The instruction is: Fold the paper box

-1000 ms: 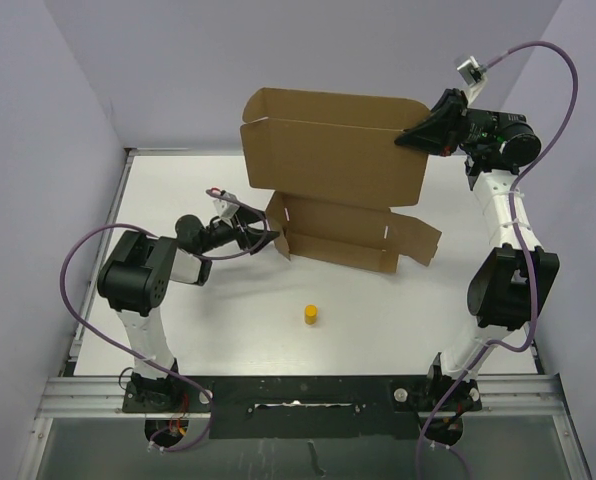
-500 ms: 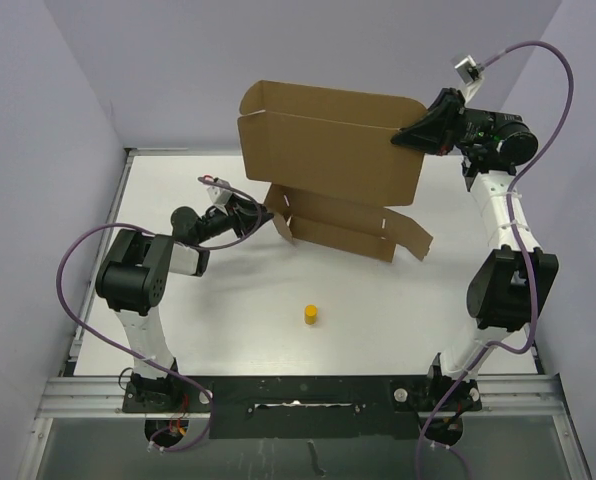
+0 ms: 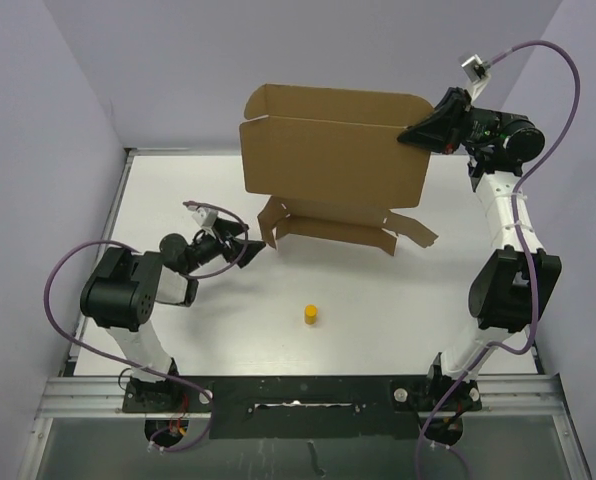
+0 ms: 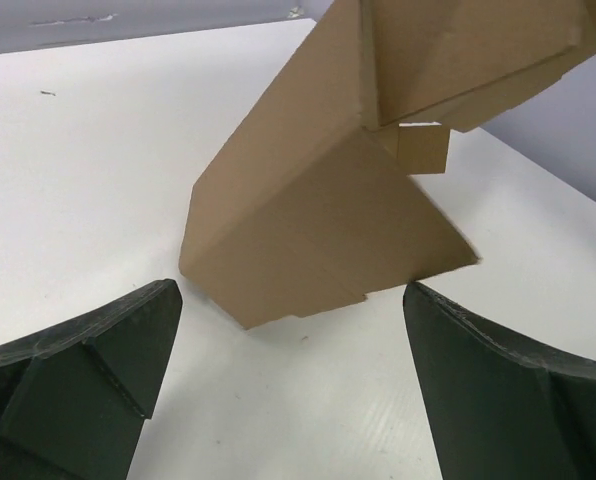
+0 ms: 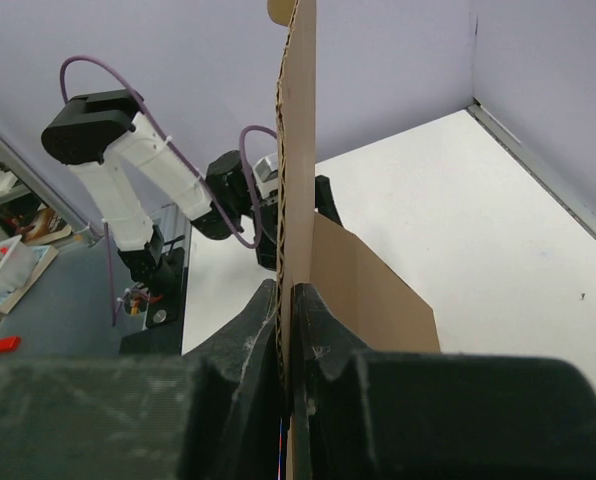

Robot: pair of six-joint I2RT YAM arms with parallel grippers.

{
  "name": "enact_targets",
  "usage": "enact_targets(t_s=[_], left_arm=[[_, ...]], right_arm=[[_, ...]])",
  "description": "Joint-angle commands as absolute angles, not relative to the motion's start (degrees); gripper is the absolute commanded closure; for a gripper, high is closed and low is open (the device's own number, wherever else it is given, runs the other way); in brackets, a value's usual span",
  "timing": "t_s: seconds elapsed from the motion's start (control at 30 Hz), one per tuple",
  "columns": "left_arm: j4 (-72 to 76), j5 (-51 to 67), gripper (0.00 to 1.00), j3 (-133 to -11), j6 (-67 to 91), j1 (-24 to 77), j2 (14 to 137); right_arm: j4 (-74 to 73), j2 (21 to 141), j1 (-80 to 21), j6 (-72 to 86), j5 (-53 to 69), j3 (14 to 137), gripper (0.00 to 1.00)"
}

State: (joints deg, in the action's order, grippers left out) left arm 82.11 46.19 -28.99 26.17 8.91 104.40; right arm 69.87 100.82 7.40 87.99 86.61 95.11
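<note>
The paper box [image 3: 333, 155] is a brown die-cut cardboard sheet held upright above the table, its lower flaps [image 3: 328, 228] hanging toward the white surface. My right gripper [image 3: 414, 135] is shut on the sheet's upper right edge; in the right wrist view the fingers pinch the thin cardboard edge [image 5: 296, 200]. My left gripper [image 3: 248, 249] stands open just left of the lower left flap, not touching it. In the left wrist view the flap corner [image 4: 308, 240] hangs ahead of the gripper [image 4: 288, 380], and only bare table lies between the wide-apart fingers.
A small yellow cylinder [image 3: 310, 314] stands on the white table [image 3: 378, 300] in front of the box. Lilac walls close in the back and both sides. The black arm-base rail [image 3: 298, 392] runs along the near edge.
My left gripper has opened wider and drawn back to the left and nearer. The box's lower flaps have swung up a little; the right gripper keeps its grip.
</note>
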Motion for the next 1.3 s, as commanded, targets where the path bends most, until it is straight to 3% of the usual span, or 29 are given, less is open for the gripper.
enact_targets(t_s=[0.0, 0.2, 0.37, 0.57, 0.63, 0.7, 0.77, 0.83, 0.93, 1.0, 1.27], left_arm=[[86.74, 38.31, 0.03, -24.96, 25.40, 9.77, 95.67], [82.30, 27.56, 0.02, -19.87, 24.22, 12.79, 89.99], [62.50, 11.28, 0.02, -21.79, 19.92, 17.34, 83.52], [51.67, 8.92, 0.05, -29.82, 19.74, 17.61, 84.32], [47.49, 8.01, 0.11, -32.40, 20.63, 17.63, 85.27], [48.35, 8.69, 0.23, -32.95, 21.17, 17.62, 86.52], [50.10, 9.88, 0.53, -33.12, 21.31, 17.62, 87.18], [50.73, 10.48, 0.75, -32.93, 20.76, 17.64, 86.64], [50.21, 11.08, 0.91, -32.12, 18.80, 17.43, 83.90], [47.63, 11.03, 1.00, -31.99, 16.79, 17.29, 80.47], [29.51, 12.14, 1.00, -32.43, 13.18, 16.75, 62.99]], right_arm=[[69.63, 98.83, 7.64, 87.58, 84.30, 96.34, 1.00], [68.75, 98.50, 7.65, 87.01, 83.96, 96.15, 1.00], [68.02, 98.20, 7.67, 86.68, 83.77, 95.97, 1.00], [66.96, 97.87, 7.62, 85.94, 83.18, 95.67, 1.00], [65.37, 97.67, 7.64, 84.82, 82.98, 95.49, 1.00], [62.96, 97.40, 7.72, 83.14, 82.81, 95.49, 1.00], [61.32, 97.53, 7.73, 82.04, 82.87, 96.11, 1.00], [60.65, 98.04, 7.52, 80.92, 83.56, 97.82, 1.00], [54.70, 98.64, 7.46, 74.42, 84.94, 100.42, 1.00], [46.72, 98.66, 7.72, 67.22, 84.95, 101.92, 1.00], [17.42, 98.28, 7.44, 39.47, 80.98, 107.91, 1.00]])
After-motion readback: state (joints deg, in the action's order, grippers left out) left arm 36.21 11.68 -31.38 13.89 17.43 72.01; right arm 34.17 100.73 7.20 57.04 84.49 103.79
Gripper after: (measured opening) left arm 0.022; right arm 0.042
